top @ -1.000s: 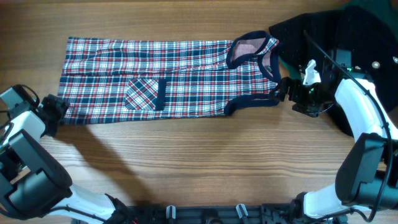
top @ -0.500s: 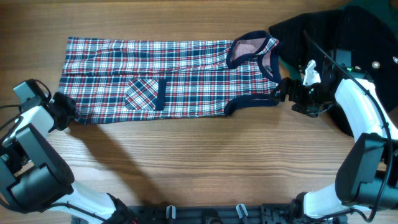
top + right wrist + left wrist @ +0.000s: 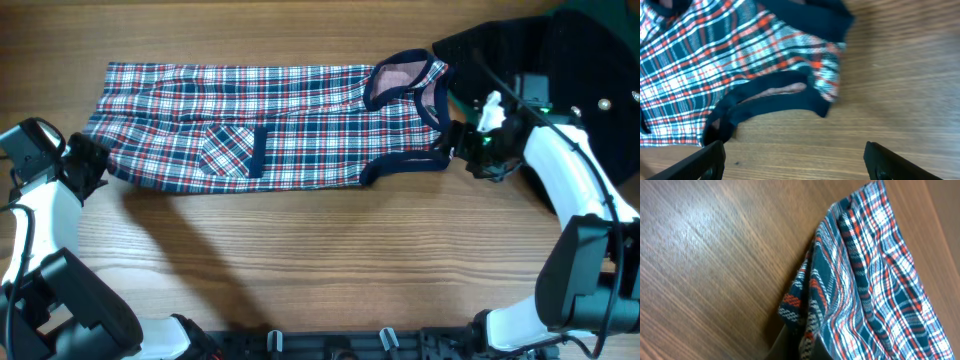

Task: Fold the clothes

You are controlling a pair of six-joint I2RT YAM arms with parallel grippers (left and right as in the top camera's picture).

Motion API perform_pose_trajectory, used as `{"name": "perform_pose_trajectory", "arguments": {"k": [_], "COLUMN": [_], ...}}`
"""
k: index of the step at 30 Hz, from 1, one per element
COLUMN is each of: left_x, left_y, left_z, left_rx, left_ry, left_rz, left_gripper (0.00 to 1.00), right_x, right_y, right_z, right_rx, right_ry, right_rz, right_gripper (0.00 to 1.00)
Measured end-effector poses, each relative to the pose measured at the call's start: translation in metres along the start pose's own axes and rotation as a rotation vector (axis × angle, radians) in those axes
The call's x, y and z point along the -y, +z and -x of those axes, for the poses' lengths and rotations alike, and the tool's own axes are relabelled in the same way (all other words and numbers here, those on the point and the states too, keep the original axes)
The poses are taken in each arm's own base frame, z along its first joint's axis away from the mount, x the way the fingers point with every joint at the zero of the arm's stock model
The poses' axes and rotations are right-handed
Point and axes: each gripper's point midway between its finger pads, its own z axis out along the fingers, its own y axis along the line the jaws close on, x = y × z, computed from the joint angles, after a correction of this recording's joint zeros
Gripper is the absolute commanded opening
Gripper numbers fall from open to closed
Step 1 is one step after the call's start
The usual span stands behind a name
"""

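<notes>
1. Wood-grain table [image 3: 330, 270] under everything, brown, filling the overhead view.
2. Spread lengthwise across its far half: plaid garment [image 3: 300, 130] in red, white and navy, hem to the left, neck opening [image 3: 405, 78] to the right. Mostly flat, with the lower-left corner pulled out to a point.
3. At the far right corner, just beyond the neck end: black garment [image 3: 490, 50], crumpled, partly hidden by the right arm [image 3: 575, 180].
4. That white arm reaching in from the right edge, the white left arm [image 3: 45, 215] from the left edge.
5. Left gripper [image 3: 88, 165] at the lower-left hem corner, fingers pressed together and pinching the plaid. In the left wrist view, fabric gathered in folds running down to the dark fingers at the bottom edge.
6. Right gripper [image 3: 462, 145] just beside the navy armhole trim [image 3: 775, 102], fingers [image 3: 707, 160] spread wide. Only bare wood between them, the cloth lying just ahead.
7. Patch pocket [image 3: 235, 150] with a navy edge, near the garment's middle, facing up.
</notes>
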Motion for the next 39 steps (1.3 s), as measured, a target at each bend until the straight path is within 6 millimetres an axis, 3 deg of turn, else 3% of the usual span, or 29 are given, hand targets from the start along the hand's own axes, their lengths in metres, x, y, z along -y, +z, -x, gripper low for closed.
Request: {"name": "perform_pose_trajectory", "arguments": {"k": [4, 9, 13, 17, 22, 29, 39], "left_x": [0.0, 0.0, 0.0, -0.001, -0.002, -0.003, -0.004], "left_y": [0.0, 0.0, 0.0, 0.0, 0.0, 0.0, 0.0], "left_z": [-0.001, -0.002, -0.002, -0.003, -0.005, -0.006, -0.008], "left_rx": [-0.006, -0.007, -0.007, -0.011, -0.021, -0.026, -0.032], "left_ry": [-0.001, -0.001, -0.001, -0.002, -0.005, -0.006, -0.007], "left_rz": [0.0, 0.0, 0.0, 0.002, 0.009, 0.012, 0.015], "left_gripper": [0.04, 0.04, 0.04, 0.04, 0.04, 0.04, 0.04], "right_x": [-0.011, 0.02, 0.027, 0.031, 0.026, 0.018, -0.006], "right_y": [0.011, 0.032, 0.044, 0.053, 0.052, 0.048, 0.052], "right_z": [0.004, -0.01, 0.003, 0.0, 0.013, 0.03, 0.029], "right_rx": [0.042, 0.056, 0.156, 0.179, 0.239, 0.306, 0.314], "right_ry": [-0.023, 0.037, 0.022, 0.023, 0.013, -0.006, -0.062], "right_rz": [-0.02, -0.134, -0.141, -0.132, -0.11, -0.073, -0.023], "right_gripper": [0.75, 0.73, 0.7, 0.56, 0.35, 0.35, 0.25]}}
